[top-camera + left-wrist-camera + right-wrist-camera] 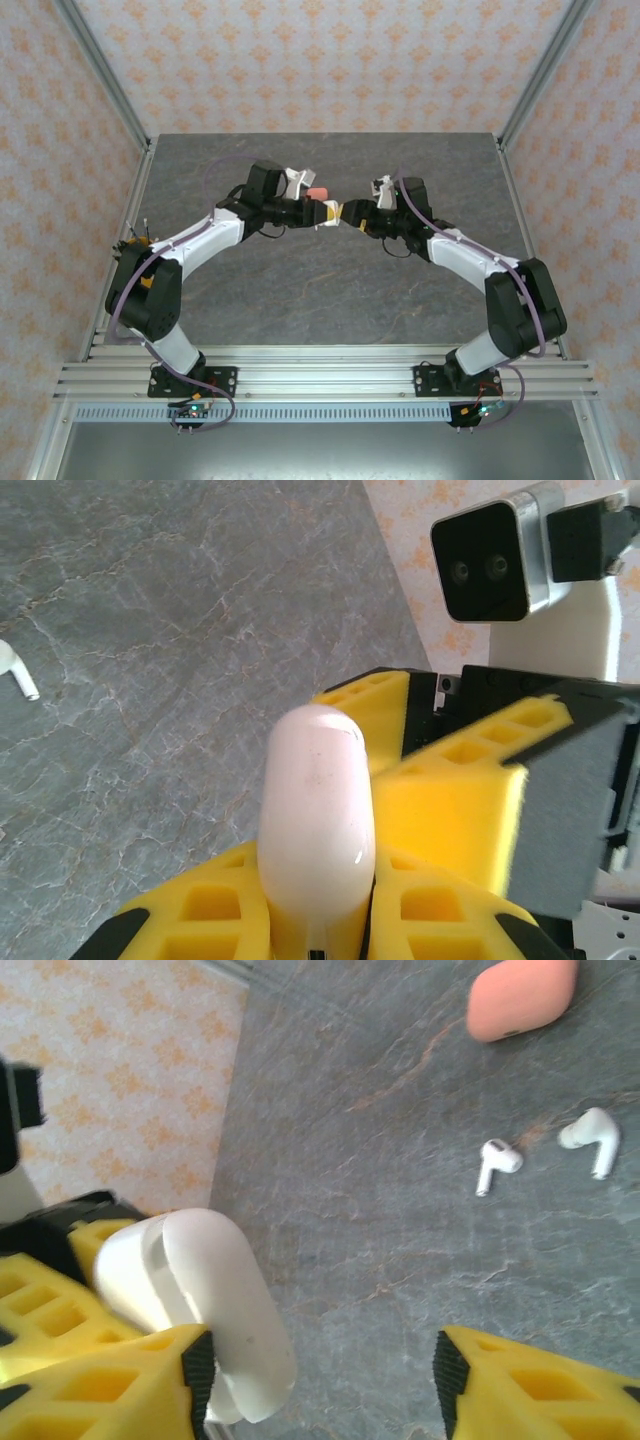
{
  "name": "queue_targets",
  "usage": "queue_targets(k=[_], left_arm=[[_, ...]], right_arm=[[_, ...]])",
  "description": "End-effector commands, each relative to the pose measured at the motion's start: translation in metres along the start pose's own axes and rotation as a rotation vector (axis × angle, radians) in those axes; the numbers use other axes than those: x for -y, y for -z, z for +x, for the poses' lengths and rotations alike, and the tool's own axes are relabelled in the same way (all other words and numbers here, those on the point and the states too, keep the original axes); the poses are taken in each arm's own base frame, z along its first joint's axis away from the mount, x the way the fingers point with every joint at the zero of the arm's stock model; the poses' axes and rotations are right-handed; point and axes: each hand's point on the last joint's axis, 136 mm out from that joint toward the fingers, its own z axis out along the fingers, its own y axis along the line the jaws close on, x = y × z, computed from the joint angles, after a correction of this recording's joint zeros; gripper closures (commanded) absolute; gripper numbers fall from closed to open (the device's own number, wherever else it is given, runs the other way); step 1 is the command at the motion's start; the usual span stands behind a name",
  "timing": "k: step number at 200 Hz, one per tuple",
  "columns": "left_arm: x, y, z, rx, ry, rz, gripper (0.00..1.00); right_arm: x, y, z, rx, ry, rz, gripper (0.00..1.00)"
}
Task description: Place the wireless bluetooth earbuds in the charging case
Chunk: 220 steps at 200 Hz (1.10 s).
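Case in left pincer, beside one finger of right pincer; earbuds on table near second case.

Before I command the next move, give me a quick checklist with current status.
1. Left gripper shut on the white case: ok.
2. Right gripper open, one finger beside the case: ok.
3. Case lid open for loading: cannot tell.
4. Two white earbuds lying free on the table: ok.
5. Earbud in the right gripper: not ok, it grips nothing.
6. Coral case apart from the earbuds: ok.
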Motion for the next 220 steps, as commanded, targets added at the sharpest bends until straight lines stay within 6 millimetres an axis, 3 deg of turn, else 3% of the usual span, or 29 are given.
queue_targets(k=[1,19,40,102,158,164,170,220], left_arm=[[0.045,0.016,-0.024,0.056,-0.114,0.100,0.95],[0.049,0.019,-0.024,0.059,-0.122,0.104,0.95],[0.048,0.020,-0.022,0.055,-0.125,0.098,0.96],[0.045,0.011,-0.024,0.036,-0.117,0.118,0.97],[0.053,0.009,-0.031,0.025,-0.126,0.147,0.97],[0.054,0.009,-0.031,0.024,-0.128,0.151,0.97],[0.056,0.009,-0.032,0.024,-0.130,0.155,0.97],[0.069,0.012,-0.038,0.024,-0.148,0.193,0.97]], right_arm=[[0.044,-0.004,-0.005,0.049,-0.065,0.110,0.42],[0.064,0.000,-0.010,0.074,-0.119,0.136,0.42],[0.064,0.009,-0.014,0.086,-0.127,0.136,0.42],[0.018,0.042,-0.018,0.099,-0.024,0.024,0.41],[-0.009,0.057,-0.028,0.108,0.041,0.003,0.16],[-0.010,0.058,-0.028,0.107,0.045,0.002,0.11],[-0.011,0.059,-0.029,0.109,0.046,0.004,0.00],[-0.018,0.061,-0.037,0.137,0.033,-0.015,0.00]])
